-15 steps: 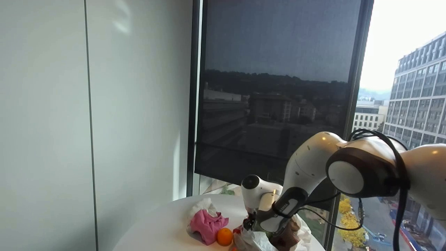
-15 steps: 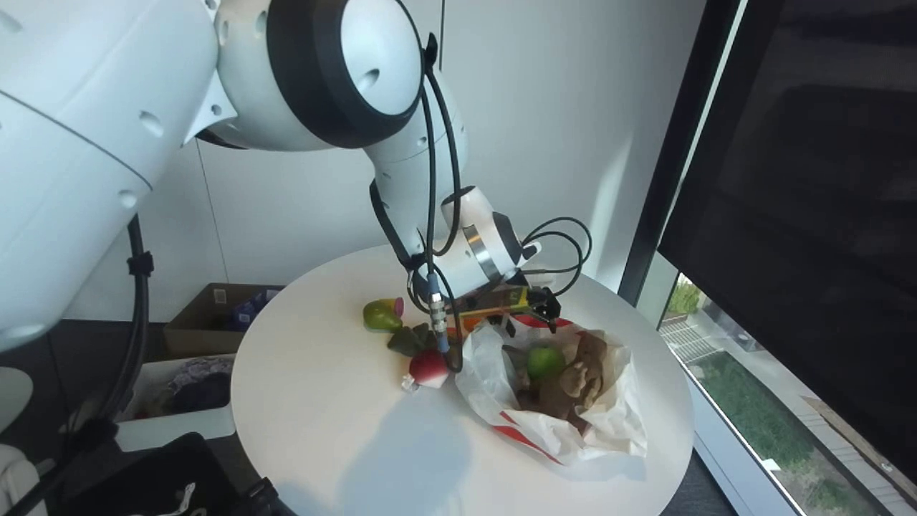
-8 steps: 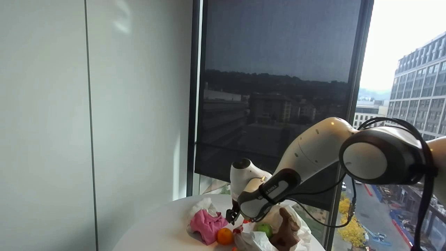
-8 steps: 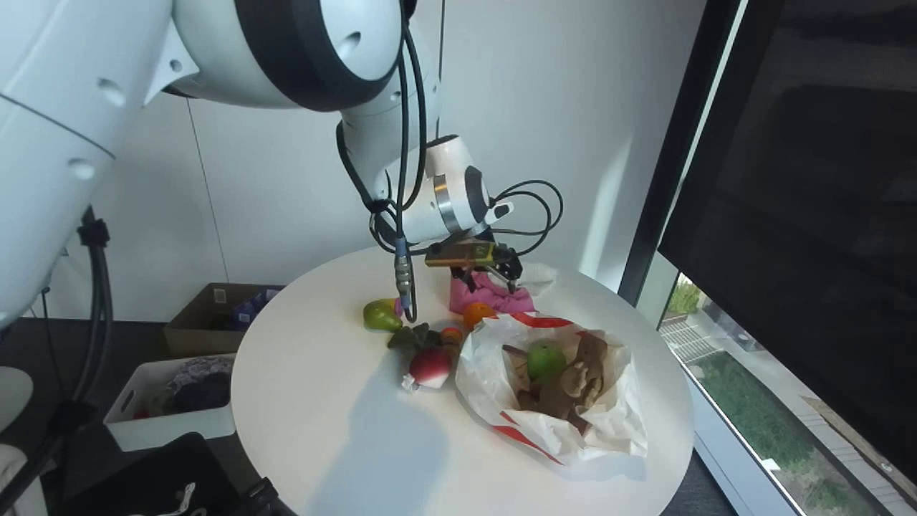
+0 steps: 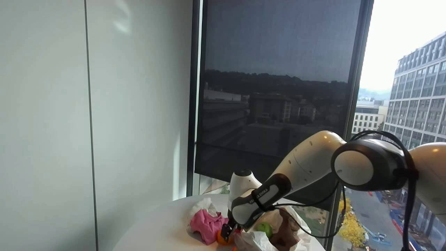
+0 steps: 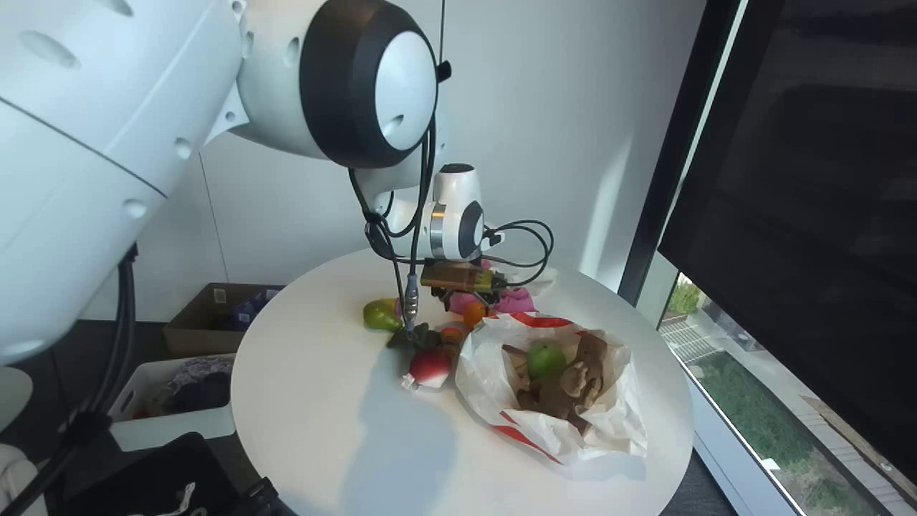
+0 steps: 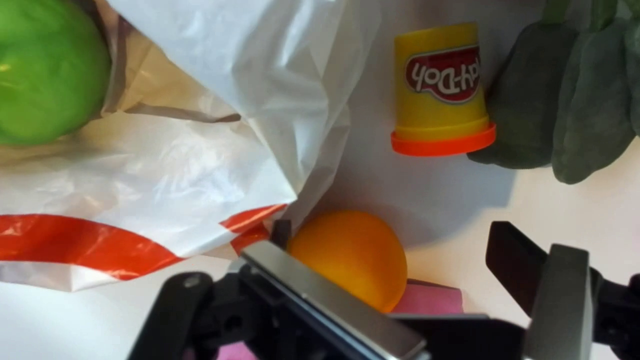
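My gripper is open in the wrist view, its jaws wide apart. An orange sits between them, close beside the left finger, which covers its lower edge; I cannot tell whether they touch. The right finger stands well apart from it. In an exterior view the gripper is low at the orange, partly covering it. The orange also shows under the gripper in an exterior view. A pink cloth lies beside it. A white and red plastic bag touches or nearly touches the orange's other side.
The bag holds a green apple and a brown item. A yellow Play-Doh can, dark green leaves, a red and white round item and a green fruit lie on the round white table.
My gripper has moved from above the bag's edge across to the orange, rising first and then lowering over it. The objects on the table look unmoved.
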{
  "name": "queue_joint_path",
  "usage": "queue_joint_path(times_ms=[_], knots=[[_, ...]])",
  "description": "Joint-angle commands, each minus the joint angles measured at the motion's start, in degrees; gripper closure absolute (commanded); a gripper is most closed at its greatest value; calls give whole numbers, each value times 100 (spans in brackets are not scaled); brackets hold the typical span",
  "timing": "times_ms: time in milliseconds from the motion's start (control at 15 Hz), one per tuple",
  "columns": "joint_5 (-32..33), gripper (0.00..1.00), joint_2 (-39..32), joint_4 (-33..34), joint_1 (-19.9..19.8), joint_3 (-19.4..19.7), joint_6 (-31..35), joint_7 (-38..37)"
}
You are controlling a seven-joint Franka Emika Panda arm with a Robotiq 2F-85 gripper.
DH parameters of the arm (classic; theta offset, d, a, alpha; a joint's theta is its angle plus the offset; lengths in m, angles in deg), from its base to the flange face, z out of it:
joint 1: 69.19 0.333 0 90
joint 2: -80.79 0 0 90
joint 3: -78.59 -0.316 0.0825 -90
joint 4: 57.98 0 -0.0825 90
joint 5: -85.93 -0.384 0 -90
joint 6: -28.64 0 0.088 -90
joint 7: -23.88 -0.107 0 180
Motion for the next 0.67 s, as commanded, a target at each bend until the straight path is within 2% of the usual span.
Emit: queue_joint_path(times_ms=[0,600], knots=[[15,0,-503,554,35,-3,196,609],[211,0,-1223,1412,60,26,298,1664]])
